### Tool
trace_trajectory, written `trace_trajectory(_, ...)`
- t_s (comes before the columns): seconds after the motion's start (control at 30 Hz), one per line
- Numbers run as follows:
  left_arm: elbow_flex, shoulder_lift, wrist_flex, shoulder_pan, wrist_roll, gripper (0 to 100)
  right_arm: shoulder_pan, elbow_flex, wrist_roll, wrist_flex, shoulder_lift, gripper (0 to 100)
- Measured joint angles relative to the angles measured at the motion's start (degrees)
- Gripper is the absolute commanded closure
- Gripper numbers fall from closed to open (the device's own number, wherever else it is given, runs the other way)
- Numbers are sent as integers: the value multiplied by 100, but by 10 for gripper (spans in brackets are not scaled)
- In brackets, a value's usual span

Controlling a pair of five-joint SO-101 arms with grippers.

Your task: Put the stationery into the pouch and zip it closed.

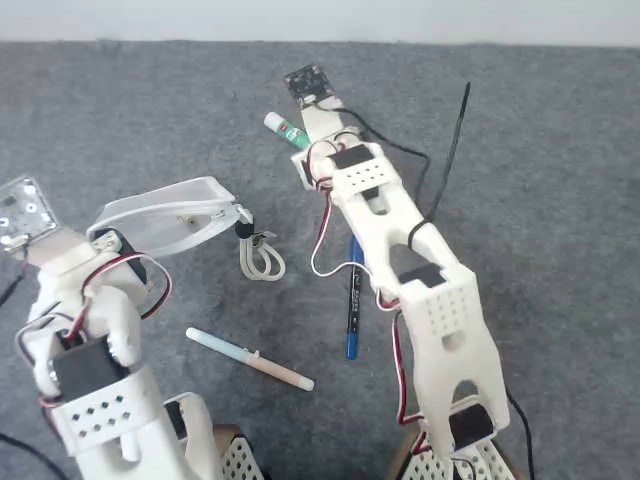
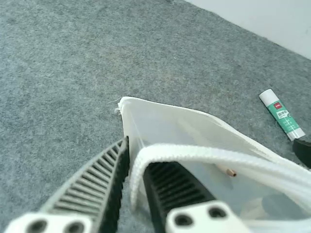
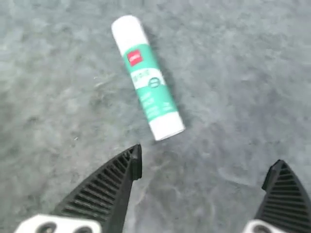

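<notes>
Jaws on the left gripper (image 2: pixel 132 153) are pinching the pouch (image 2: pixel 184 126) by its open rim. Right gripper (image 3: pixel 209 160) hangs spread wide just short of the glue stick (image 3: pixel 146 104), not touching it. Blue pen (image 1: pixel 351 310) and pale pen (image 1: pixel 250 359) lie between the arms. Maybe something's inside the pouch, hard to tell.

Green-white glue stick (image 3: pixel 146 103), grey felt (image 1: pixel 560 180)

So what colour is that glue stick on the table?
The glue stick is white with a green label, clearest in the right wrist view.
</notes>
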Motion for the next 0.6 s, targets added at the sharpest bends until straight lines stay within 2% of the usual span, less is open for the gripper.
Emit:
trace_trajectory(0.2,0,0,0,0,0,990,-18,-352,360,132,255,630)
trace_trajectory(0.43,0,18,0,0,0,990,-35,-378,818,132,255,801)
trace_trajectory(0.6,0,18,0,0,0,990,-35,-378,1125,132,255,817)
